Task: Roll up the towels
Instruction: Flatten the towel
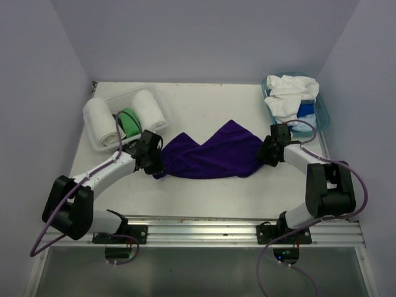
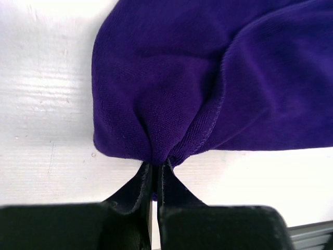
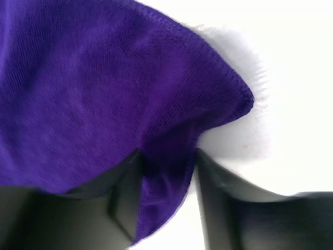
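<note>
White tabletop (image 1: pixel 204 192) fills the middle, evenly lit, with only soft shadows. At 12 o'clock there's a pale lavender back wall (image 1: pixel 204 37), with a matching left wall (image 1: pixel 31 93) at 9 and right wall (image 1: pixel 371 74) at 3. A metal rail (image 1: pixel 204 226) runs along 6 o'clock, and below it a grey surface (image 1: pixel 198 272), possibly floor.

Soft, matt, fine-knit purple towel (image 2: pixel 171 78), smooth faintly streaked white table (image 2: pixel 47 104)

A deep purple towel (image 3: pixel 93 94) is filling the upper left of the frame, its stitched corner pointing right over the white worktop (image 3: pixel 291 78). At the bottom, the right hand (image 3: pixel 167 156) is closing on a fold of the cloth between its two dark fingers (image 3: pixel 229 192), and a strip is hanging down through the gap.
</note>
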{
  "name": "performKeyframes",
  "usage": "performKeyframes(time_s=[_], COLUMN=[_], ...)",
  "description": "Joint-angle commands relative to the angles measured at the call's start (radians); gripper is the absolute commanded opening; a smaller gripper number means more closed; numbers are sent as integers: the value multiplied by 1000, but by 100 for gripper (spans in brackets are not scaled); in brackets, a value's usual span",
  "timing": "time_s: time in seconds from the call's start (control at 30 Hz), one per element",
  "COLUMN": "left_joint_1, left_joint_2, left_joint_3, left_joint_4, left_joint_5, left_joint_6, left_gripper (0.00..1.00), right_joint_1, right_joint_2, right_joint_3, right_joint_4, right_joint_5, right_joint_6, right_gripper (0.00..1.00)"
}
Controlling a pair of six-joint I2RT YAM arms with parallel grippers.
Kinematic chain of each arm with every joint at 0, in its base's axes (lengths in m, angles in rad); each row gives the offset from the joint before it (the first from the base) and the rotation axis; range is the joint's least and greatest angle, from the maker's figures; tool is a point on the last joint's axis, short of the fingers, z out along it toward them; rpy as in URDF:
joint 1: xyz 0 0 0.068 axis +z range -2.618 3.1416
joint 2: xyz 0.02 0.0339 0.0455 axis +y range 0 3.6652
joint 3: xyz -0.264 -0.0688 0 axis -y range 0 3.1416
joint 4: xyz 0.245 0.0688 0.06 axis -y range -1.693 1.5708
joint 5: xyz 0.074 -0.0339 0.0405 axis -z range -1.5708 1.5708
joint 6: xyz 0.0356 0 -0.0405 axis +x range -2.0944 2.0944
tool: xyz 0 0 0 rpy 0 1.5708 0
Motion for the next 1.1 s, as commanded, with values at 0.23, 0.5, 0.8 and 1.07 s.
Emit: performKeyframes(time_s=[0.23,0.5,0.8,1.07], left_joint_1=[-2,1,5,68], left_joint_2=[-209,-191,-37,487], left_joint_3=[301,709,775,1079], left_joint_4=[-163,-434,-335,-396], left_joint_5=[-72,-157,-115,-142], left_joint_6=[24,39,96,144], left_gripper=[0,0,0,70], right_joint_1=[-2,-2,-2,1], right_joint_2=[-165,-480,-739,-739], right_joint_3=[84,199,138,-113], right_joint_4=[-26,-209,-387,-369], right_joint_5=[54,152,224,100], right_joint_6=[43,-21,-36,23], right_gripper=[0,0,0,57])
